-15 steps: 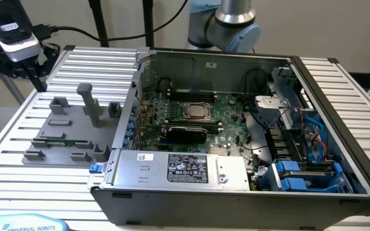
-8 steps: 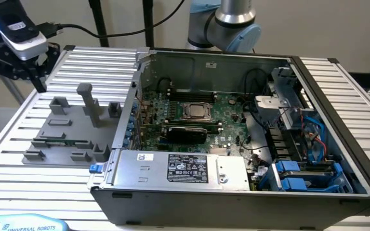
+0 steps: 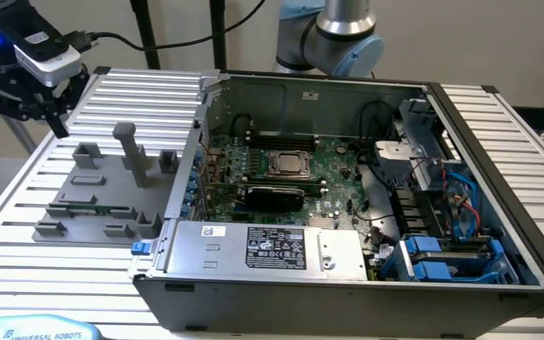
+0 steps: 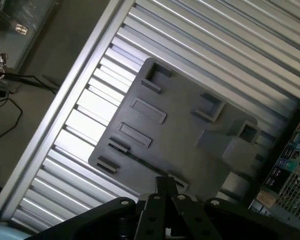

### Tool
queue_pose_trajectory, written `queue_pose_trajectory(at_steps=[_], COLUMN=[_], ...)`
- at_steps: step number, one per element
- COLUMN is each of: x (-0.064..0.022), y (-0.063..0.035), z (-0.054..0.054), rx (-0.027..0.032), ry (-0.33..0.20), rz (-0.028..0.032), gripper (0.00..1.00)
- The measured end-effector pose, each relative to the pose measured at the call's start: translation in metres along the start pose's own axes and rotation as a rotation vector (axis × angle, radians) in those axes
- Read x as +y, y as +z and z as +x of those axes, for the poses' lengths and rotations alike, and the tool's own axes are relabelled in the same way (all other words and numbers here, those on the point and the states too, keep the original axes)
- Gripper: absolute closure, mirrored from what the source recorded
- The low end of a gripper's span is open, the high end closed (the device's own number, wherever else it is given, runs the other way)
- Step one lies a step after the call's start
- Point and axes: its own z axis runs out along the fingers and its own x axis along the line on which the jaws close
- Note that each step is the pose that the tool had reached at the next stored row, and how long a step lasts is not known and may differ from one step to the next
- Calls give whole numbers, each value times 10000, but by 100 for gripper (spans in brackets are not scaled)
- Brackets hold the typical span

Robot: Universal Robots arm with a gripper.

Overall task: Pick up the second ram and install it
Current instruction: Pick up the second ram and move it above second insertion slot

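Quick status from me. My jaws (image 3: 59, 129) are pinched fully shut with nothing in them. In the wrist view both fingers (image 4: 161, 190) are pressed together over the grey tray (image 4: 180, 125).

In the exterior view I'm hanging over the far corner of the tray, on that view's left, well above the slatted worktop (image 3: 8, 212).

The ram (image 3: 88, 210) is in the near part of the tray, a thin green stick running lengthwise between the grey blocks. It's well apart from me and I'm not touching it. It looks to be sitting on its long edge in a slot, but I can't say for sure.

The open case (image 3: 499, 163) is just beside the tray on the exterior view's right, with the motherboard (image 3: 338, 152) lying in the bottom of it.

My guess on handling is that it's super light and stiff, but thin and kinda fragile. There are little chips on the face and contacts along one long edge that I wouldn't want to scrape.

I reckon the best hold is across the two flat faces, about mid-length on the upper edge so it doesn't tip. A gentle squeeze should be plenty, since a hard one risks flexing or cracking the board.
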Motion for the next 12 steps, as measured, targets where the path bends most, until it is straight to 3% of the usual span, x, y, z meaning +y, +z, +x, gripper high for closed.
queue_pose_trajectory(at_steps=[12], x=[-2], y=[46], z=[1], rx=[106], ry=[-2187], rz=[-37], gripper=[89])
